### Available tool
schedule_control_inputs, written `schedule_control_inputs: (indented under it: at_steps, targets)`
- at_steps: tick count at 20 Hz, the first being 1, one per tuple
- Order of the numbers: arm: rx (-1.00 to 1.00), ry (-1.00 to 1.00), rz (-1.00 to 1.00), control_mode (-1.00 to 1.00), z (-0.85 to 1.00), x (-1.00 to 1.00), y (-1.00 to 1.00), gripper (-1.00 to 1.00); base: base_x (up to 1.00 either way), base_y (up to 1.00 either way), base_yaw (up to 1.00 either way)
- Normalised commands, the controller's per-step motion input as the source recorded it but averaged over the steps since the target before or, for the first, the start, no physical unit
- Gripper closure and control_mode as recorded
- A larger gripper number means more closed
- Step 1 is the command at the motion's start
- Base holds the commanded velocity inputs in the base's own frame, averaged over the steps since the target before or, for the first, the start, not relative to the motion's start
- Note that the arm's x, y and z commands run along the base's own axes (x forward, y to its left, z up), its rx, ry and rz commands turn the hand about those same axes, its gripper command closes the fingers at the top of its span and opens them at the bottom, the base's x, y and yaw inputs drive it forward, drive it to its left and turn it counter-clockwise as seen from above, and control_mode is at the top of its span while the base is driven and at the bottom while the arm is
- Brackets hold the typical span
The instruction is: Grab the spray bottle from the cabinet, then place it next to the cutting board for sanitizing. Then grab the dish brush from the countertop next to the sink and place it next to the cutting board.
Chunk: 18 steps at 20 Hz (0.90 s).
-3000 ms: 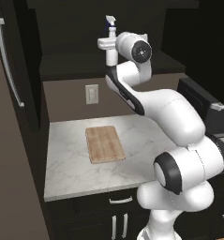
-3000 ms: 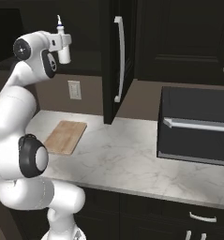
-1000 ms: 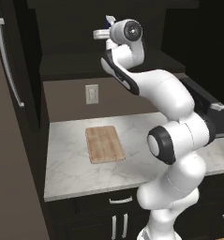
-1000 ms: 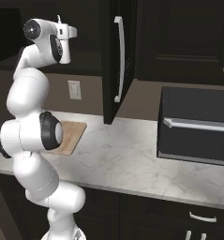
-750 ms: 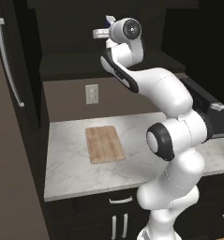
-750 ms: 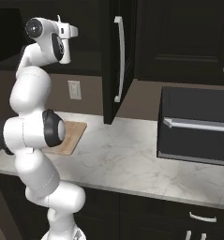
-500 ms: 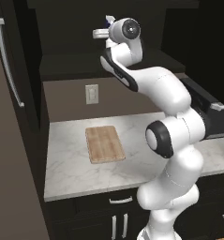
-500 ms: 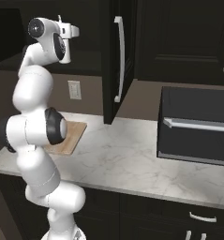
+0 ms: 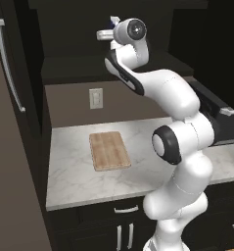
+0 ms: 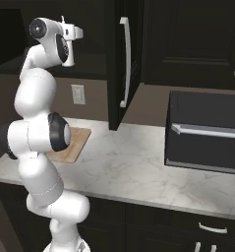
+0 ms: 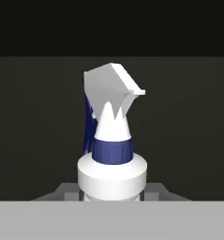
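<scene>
One bottle [image 11: 111,140], white with a blue collar and trigger head, stands upright in the dark upper recess of the cabinet [image 9: 69,39], close before the hand. Its body rises from the bottom middle of the hand view, where the fingertips would sit, so the jaws look to be on either side of it low down. The gripper [image 9: 108,33] is raised to shelf height, reaching level into the recess. Whether the fingers are pressing on the bottle cannot be told; they are hidden by its shoulder.

One board [image 9: 109,151], light wood, lies flat near the middle of the countertop [image 9: 74,181], well below and forward of the bottle, clear of every edge.

Step in hand, as judged: securing the bottle.
- Grip should fall on the wide cylindrical body, not the narrow neck or trigger.
- Jaws should meet the sides squarely, bottle centred between them.
- A firm hold before any lift; the round plastic may slip or twist.
- Withdrawal best straight back out of the recess, bottle kept upright, clearing the shelf front and door [image 10: 120,64].
</scene>
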Motion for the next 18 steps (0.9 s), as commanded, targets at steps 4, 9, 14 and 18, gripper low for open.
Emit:
schedule_control_inputs:
  at_steps: [4, 9, 14, 18]
  targets:
    - [0.05, 0.0, 0.0, -1.0, 0.0, -0.43, 0.0, 1.0, 0.0, 0.0, 0.0]
    - [0.08, -0.06, 0.0, -1.0, 0.0, -0.98, 0.0, 1.0, 0.0, 0.0, 0.0]
    - [0.07, -0.15, 0.0, -1.0, 0.0, -1.0, 0.0, 1.0, 0.0, 0.0, 0.0]
    - [0.04, -0.11, 0.0, -1.0, 0.01, -1.0, -0.16, 1.0, 0.0, 0.0, 0.0]
